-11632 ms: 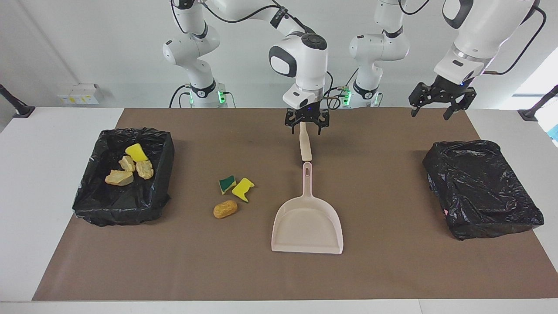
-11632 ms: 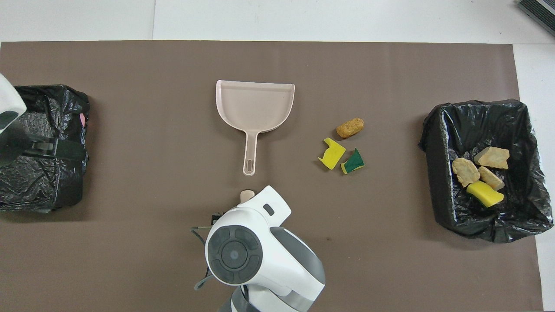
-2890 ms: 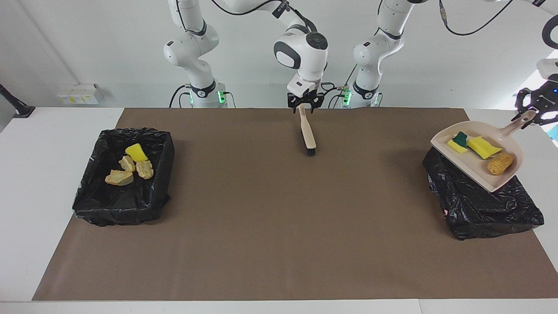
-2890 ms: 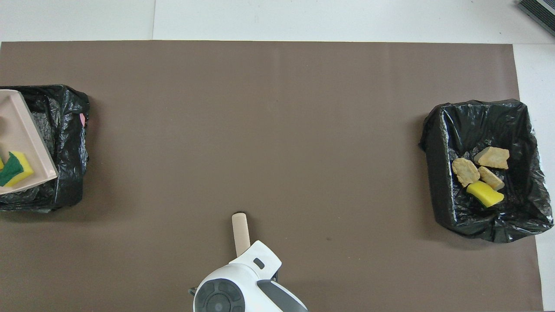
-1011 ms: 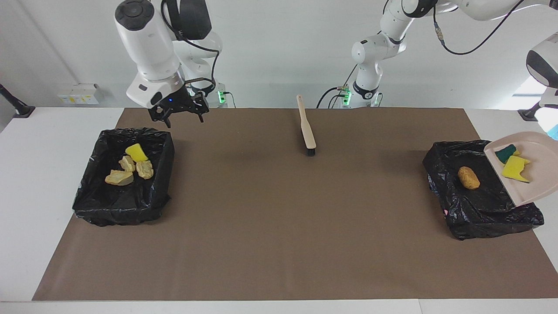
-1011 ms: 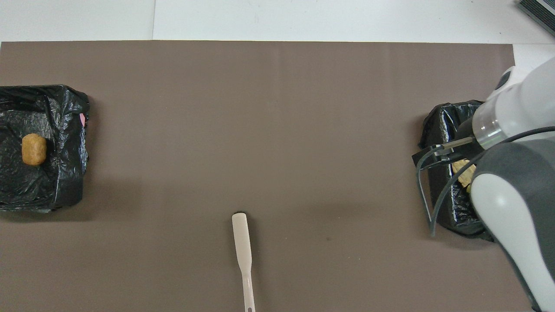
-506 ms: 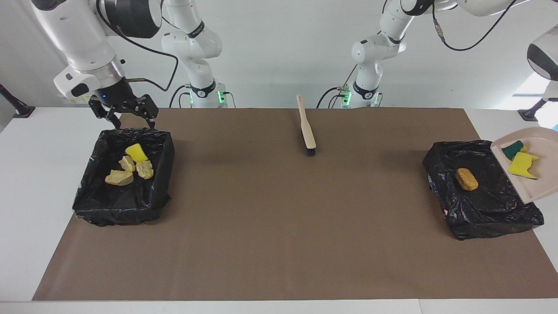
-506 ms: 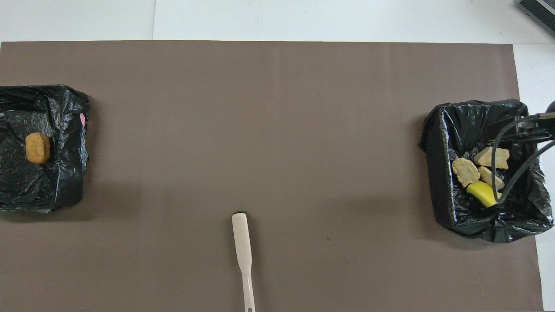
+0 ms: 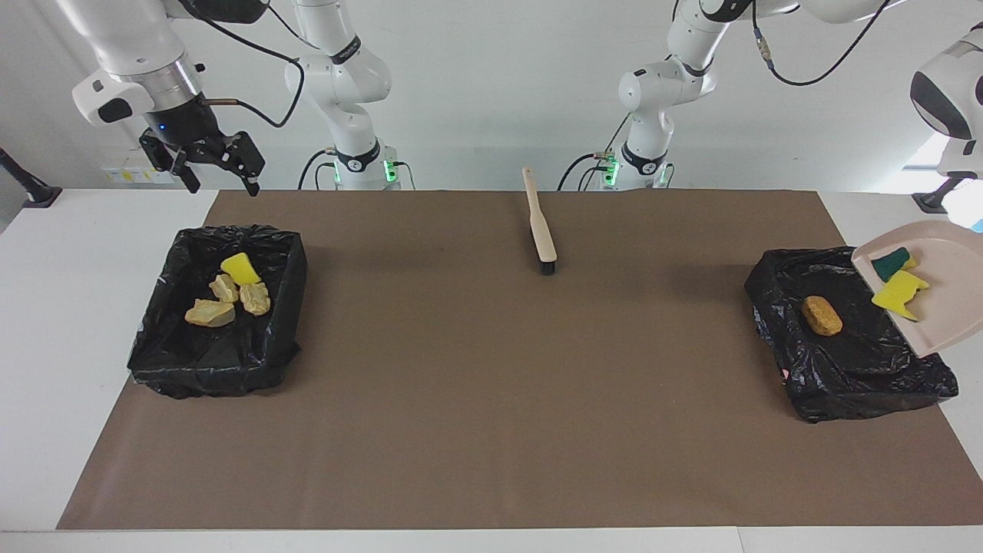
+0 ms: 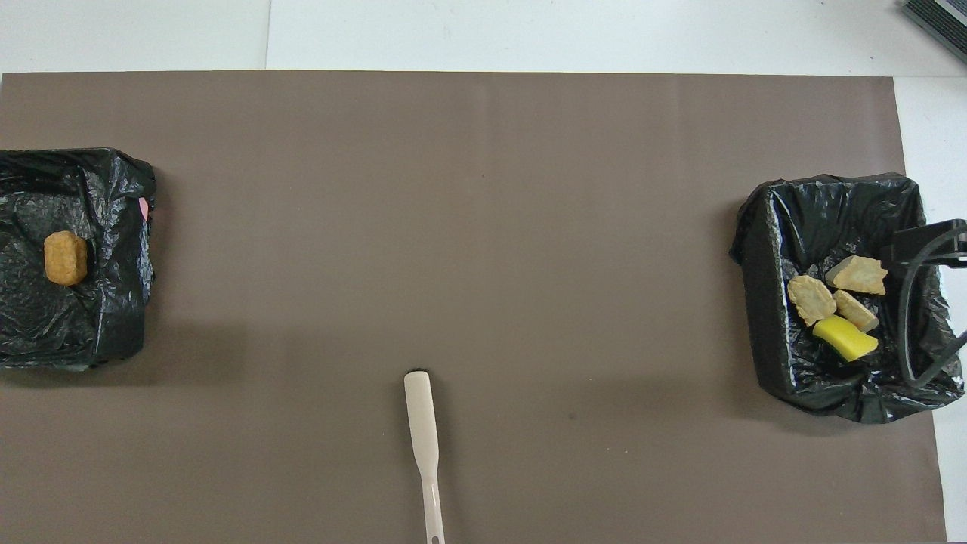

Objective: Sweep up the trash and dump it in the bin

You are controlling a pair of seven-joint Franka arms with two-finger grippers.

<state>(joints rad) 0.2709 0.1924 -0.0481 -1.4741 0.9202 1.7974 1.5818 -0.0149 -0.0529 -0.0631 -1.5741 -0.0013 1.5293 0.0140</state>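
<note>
Sitting in the black-lined bin (image 9: pixel 848 330) at the left arm's end: one orange-brown lump (image 9: pixel 822 316). Tilting over that bin's edge: a beige dustpan (image 9: pixel 941 296) carrying a yellow sponge bit (image 9: pixel 898 292) and a green one (image 9: pixel 889 263). Left gripper out of view, probably clamping the dustpan's handle. Lying in the other bin (image 9: pixel 219 307): four scraps (image 9: pixel 230 296). Hovering near it, fingers spread: right gripper (image 9: pixel 206 165). Resting mid-table: a brush (image 9: pixel 540 230).
</note>
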